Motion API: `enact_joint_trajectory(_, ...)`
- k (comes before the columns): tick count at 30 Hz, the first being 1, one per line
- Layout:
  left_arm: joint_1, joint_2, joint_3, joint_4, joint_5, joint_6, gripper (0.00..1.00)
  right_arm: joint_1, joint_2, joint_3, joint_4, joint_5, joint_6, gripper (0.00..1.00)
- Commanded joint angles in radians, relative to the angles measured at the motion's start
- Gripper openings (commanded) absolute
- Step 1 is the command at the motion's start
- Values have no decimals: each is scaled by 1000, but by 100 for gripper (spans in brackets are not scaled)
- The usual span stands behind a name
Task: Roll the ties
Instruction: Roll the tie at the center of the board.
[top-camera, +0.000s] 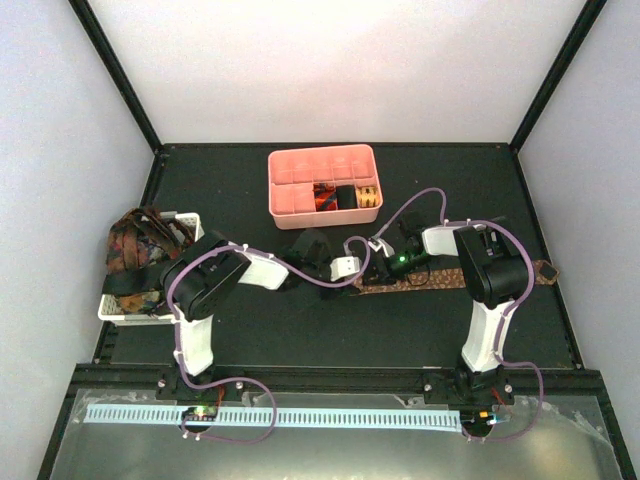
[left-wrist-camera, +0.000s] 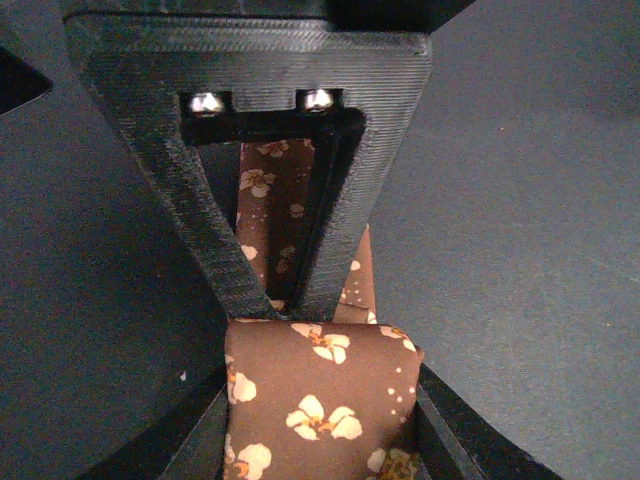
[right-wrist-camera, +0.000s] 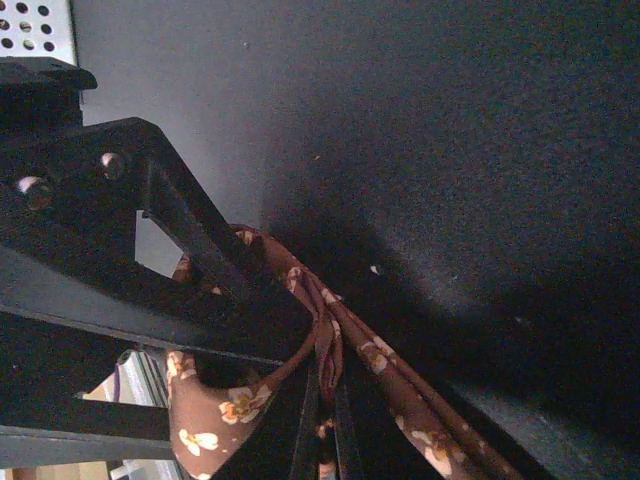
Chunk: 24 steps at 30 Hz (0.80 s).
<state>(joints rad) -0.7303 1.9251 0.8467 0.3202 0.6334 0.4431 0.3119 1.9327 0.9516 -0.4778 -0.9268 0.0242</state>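
Brown tie (top-camera: 436, 281): lies flat on the black table (top-camera: 300, 340), mid-right, running left to right, with its right end past my right arm. The left end is folded over into a first turn.

Left gripper (left-wrist-camera: 320, 350): partly closed across that fold. Floral cloth fills the gap between the fingers, so I read it as held.

Right gripper (right-wrist-camera: 325, 395): closed tight, cloth bunched and pinched in the slit between the fingers, just right of the left gripper.

Handling, my judgement: thin, soft, light fabric with a smooth face, likely slippery. It has no stiffness of its own and creases where pinched, as the bunching at the right grip shows. A roll would spring loose without light tension. Nothing here is fragile, though a hard squeeze would wrinkle it.

Where to hold: flat across the full width of the fold, not by an edge. The other hold goes on the flat run just beside the roll, to keep it straight.

Elsewhere: rolled ties (top-camera: 345, 196) sit in the pink tray (top-camera: 300, 170), far centre. Loose ties (top-camera: 140, 240) are heaped in the white basket (top-camera: 122, 308), left.
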Motion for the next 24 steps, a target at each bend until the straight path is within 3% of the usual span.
enact_joint_trajectory(1,-3,28,42,-69,-7,6,38,-7,-3,-6,-33,48,-29,7)
enact_joint_trajectory(9,7,67,80,-166,4,14,36,-58,-55,-1,-131,22,-104,17)
enact_joint_trajectory(17,6,86,99,-201,0,16,35,-64,-101,-6,-97,-58,-72,37)
enact_joint_trajectory(24,5,88,106,-210,-4,25,36,-20,-70,-3,-23,-44,-8,34)
